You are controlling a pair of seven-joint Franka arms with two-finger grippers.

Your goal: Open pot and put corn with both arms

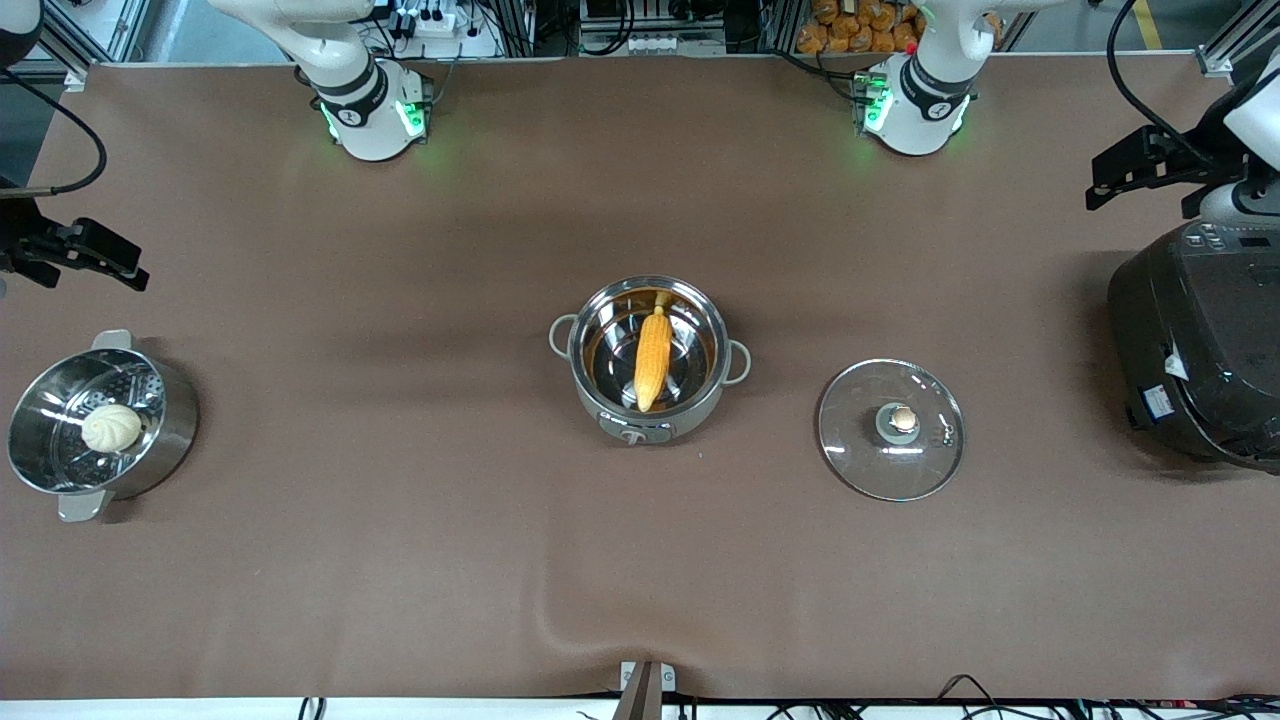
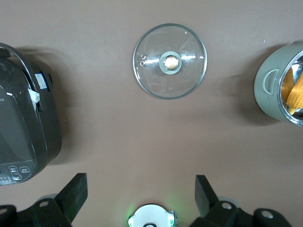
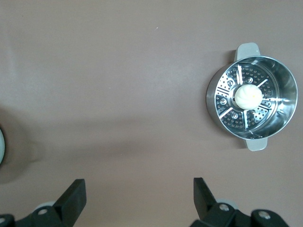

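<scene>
A robotics lab: two arm bases [image 1: 372, 110] with green lights are bolted along the top of a brown-covered counter [image 1: 400, 560], with aluminium framing [image 1: 1235, 40], power strips [image 1: 650, 42] and loose cables [image 1: 60, 130] crowding the frame's upper edge.

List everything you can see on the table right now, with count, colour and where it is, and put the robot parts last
Round grey-green electric pot: one, steel inside, lid off, mid-table.
Yellow-orange corn cob: one, lying in the pot.
Round glass lid with copper-coloured knob: one, clear, flat on the table beside the pot, toward the left arm's end.
Large black rice cooker: one, at the left arm's end.
Shiny steel steamer pot with perforated insert: one, at the right arm's end.
Round white bun: one, in the steamer pot.
Left end effector: one, black, open, above the table near the rice cooker.
Right end effector: one, black, open, above the table near the steamer pot.
</scene>
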